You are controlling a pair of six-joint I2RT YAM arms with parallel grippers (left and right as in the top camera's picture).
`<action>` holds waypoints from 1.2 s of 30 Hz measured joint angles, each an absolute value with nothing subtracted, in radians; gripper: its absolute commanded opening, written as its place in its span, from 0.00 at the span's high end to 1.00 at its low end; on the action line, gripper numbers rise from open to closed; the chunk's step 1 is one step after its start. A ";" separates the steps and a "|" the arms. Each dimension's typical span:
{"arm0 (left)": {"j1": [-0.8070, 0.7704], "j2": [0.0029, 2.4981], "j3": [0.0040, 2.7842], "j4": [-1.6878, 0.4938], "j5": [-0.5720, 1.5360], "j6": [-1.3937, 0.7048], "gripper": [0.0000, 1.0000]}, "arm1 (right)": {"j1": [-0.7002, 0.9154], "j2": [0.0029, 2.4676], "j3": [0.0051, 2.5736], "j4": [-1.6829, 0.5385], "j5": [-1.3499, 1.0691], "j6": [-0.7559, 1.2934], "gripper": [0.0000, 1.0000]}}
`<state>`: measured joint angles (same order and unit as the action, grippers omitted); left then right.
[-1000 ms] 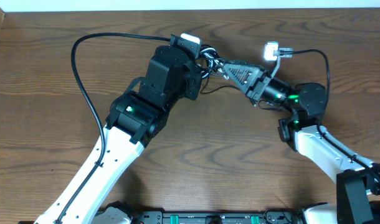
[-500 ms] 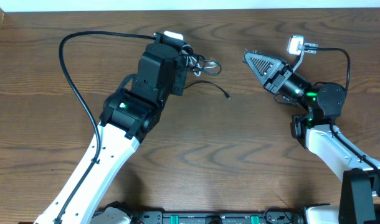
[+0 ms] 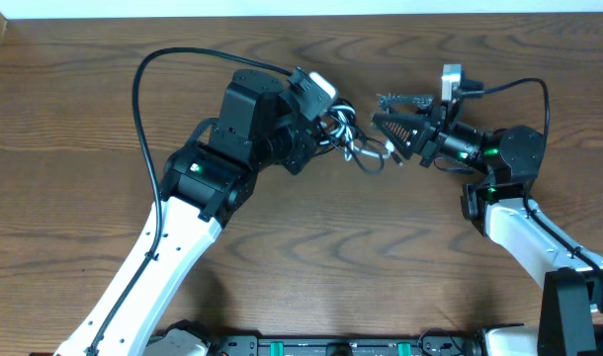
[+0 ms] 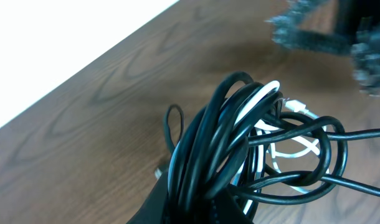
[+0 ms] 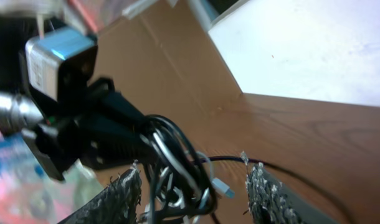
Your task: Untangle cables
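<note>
Reaching back toward the knot, your right hand [image 3: 379, 111] now sits just right of centre in the overhead view, fingers spread and gripping nothing. Half a second ago it was backed off toward the upper right, and a second ago it was clenched right against the bundle. So you have finished one tug, let go, and are lining up a fresh bite.

Your left hand [image 4: 190, 205] stays clenched on the cables [image 3: 356, 143], holding the bundle over the desk [image 3: 84, 119] at upper centre. It has swung the loops back toward the right hand.

From the left wrist, the black loops are wound tightly together with the white cable [image 4: 260, 98] threaded through them, so the tangle looks barely loosened. From the right wrist, the loops hang just ahead, between the open fingers. Pick one outer loop, I'd judge, rather than the whole clump.
</note>
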<state>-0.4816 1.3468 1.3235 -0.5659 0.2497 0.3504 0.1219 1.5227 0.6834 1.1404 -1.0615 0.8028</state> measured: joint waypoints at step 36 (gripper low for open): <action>-0.482 1.348 1.322 -0.579 0.404 0.500 0.10 | 0.177 1.516 0.685 1.103 -1.089 0.443 0.99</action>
